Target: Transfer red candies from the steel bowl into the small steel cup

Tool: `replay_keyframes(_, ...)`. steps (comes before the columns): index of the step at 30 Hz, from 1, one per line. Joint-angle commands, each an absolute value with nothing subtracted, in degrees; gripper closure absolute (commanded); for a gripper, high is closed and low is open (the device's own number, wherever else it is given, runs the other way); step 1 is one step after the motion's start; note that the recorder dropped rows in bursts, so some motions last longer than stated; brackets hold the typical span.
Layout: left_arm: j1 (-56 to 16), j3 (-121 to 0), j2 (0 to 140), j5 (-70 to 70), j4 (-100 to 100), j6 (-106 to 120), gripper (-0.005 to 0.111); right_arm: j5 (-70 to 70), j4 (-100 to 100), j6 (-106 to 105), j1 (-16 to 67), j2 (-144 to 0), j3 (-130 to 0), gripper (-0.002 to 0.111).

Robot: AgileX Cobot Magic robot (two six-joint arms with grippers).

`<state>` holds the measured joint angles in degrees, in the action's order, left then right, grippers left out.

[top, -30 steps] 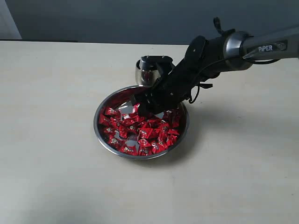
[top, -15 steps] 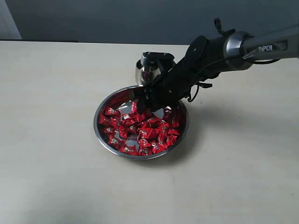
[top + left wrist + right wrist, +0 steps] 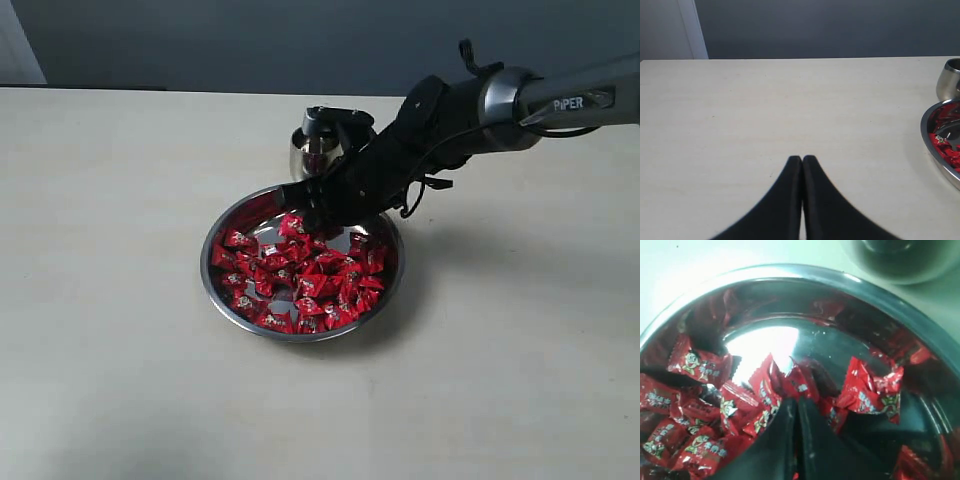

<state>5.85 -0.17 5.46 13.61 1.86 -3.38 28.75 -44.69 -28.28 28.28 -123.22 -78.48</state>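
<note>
The steel bowl sits mid-table, holding many red candies. Just behind it stands the small steel cup, partly hidden by my right arm. My right gripper hangs over the bowl's far side, shut, with red candies just below its tips. In the right wrist view its shut fingertips meet a red wrapper; the bowl's rim and the cup lie beyond. My left gripper is shut and empty over bare table.
The left wrist view catches the bowl's edge and the cup at one side. A pale tabletop surrounds the bowl, with a dark wall behind it.
My right gripper has closed over the candy pile. The left arm has not moved.
</note>
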Motion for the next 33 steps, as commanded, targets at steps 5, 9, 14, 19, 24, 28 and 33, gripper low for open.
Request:
replay_keyframes(5, 5.56, 0.0, 5.07, 13.37, 1.89, -3.5, 0.106, 27.78, -44.85, -28.81, 28.0, -119.97, -78.63, 0.109)
replay_keyframes(9, 5.56, 0.0, 5.07, 13.37, 1.89, -3.5, 0.106, 23.06, -43.36, -28.81, 28.0, -114.91, -78.63, 0.109)
replay_keyframes(14, 5.56, 0.0, 5.07, 13.37, 1.89, -3.5, 0.106, 8.27, -40.3, -28.81, 28.0, -113.25, -78.63, 0.109)
replay_keyframes(19, 5.56, 0.0, 5.07, 13.37, 1.89, -3.5, 0.106, 0.93, -38.94, -28.9, 28.0, -116.79, -78.63, 0.109)
replay_keyframes(24, 5.56, 0.0, 5.07, 13.37, 1.89, -3.5, 0.106, 0.0, -38.94, -28.9, 28.0, -118.45, -78.63, 0.109)
replay_keyframes(28, 5.56, 0.0, 5.07, 13.37, 1.89, -3.5, 0.106, -1.19, -38.94, -28.9, 28.0, -118.59, -78.63, 0.109)
replay_keyframes(33, 5.56, 0.0, 5.07, 13.37, 1.89, -3.5, 0.106, -3.29, -39.06, -28.9, 28.0, -118.59, -78.63, 0.094)
